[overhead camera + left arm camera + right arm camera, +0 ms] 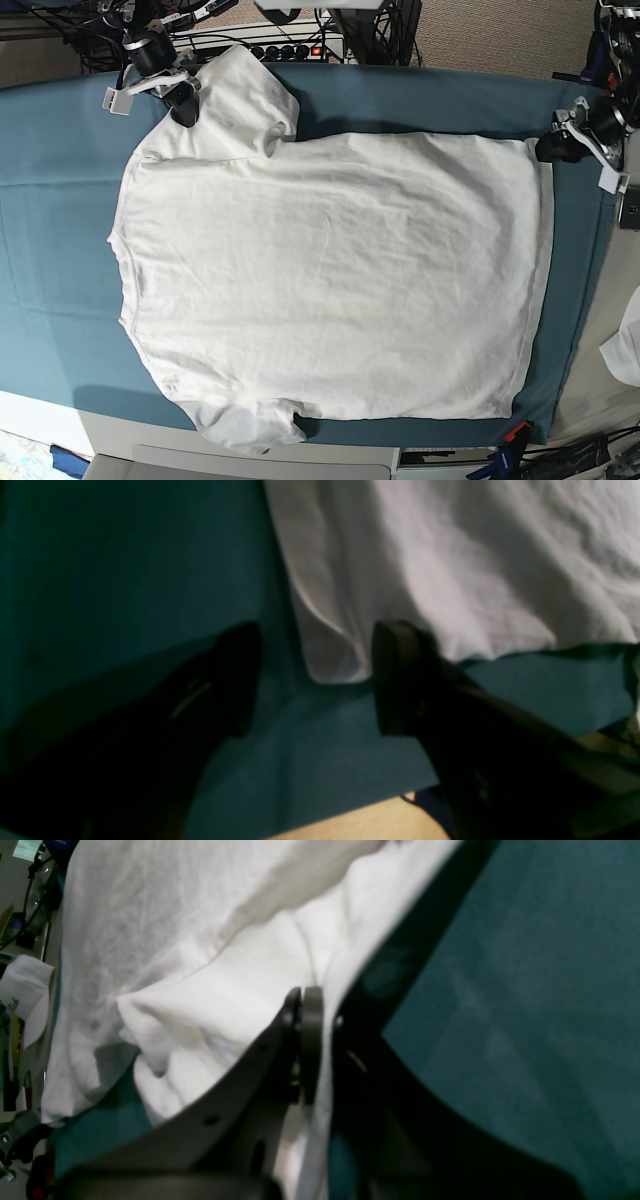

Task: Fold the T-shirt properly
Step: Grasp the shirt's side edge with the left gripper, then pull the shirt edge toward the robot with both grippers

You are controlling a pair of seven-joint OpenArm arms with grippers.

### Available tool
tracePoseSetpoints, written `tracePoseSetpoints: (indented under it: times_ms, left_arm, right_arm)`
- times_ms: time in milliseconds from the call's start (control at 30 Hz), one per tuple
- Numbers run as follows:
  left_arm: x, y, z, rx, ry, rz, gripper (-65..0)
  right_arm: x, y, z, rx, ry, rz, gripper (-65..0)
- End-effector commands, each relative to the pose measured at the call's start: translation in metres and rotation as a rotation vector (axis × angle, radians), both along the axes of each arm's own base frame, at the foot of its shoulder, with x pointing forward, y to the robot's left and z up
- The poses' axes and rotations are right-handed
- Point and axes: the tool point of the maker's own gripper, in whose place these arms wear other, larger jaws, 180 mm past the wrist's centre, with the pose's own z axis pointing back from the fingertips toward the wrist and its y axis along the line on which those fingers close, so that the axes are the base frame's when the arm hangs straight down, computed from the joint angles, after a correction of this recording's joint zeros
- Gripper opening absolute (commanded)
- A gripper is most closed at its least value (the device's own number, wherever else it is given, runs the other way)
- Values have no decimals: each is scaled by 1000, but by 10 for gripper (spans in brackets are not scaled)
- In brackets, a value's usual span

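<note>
The white T-shirt (330, 280) lies spread flat on the teal table cover (60, 200), collar to the left and hem to the right. My right gripper (185, 108) is at the far-left sleeve. In the right wrist view it (302, 1005) is shut on a fold of the shirt (200, 965), which is slightly lifted. My left gripper (550, 148) is at the far-right hem corner. In the left wrist view it (315, 680) is open, its fingers (400, 675) on either side of the shirt's corner (335, 650), well above the cover (125, 580).
A power strip and cables (290, 45) lie behind the table's far edge. A small white cloth (625, 350) hangs off the right side. The table's right edge is close to my left gripper, with a tan surface (360, 825) beyond it.
</note>
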Motion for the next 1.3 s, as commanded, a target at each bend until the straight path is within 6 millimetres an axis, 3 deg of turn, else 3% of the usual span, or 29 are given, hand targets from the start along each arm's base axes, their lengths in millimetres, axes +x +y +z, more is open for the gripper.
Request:
tracePoseSetpoints:
  times_ms: [0, 367, 1000, 1133, 1267]
  left_arm:
    - [4, 2, 6, 2, -21, 2, -287]
    - [-11, -20, -9, -68, 8, 27, -287]
    - [-28, 5, -31, 84, 114, 71, -290]
    - [-30, -1, -30, 50, 125, 66, -336]
    - [-30, -11, -29, 13, 112, 46, -341]
  right_arm:
    - [-14, 1, -12, -29, 83, 28, -650]
    - [-14, 1, -12, -29, 83, 29, -650]
    - [-14, 0, -12, -31, 83, 30, -650]
    - [-14, 0, -12, -31, 82, 30, -650]
    - [-14, 0, -12, -31, 83, 29, -650]
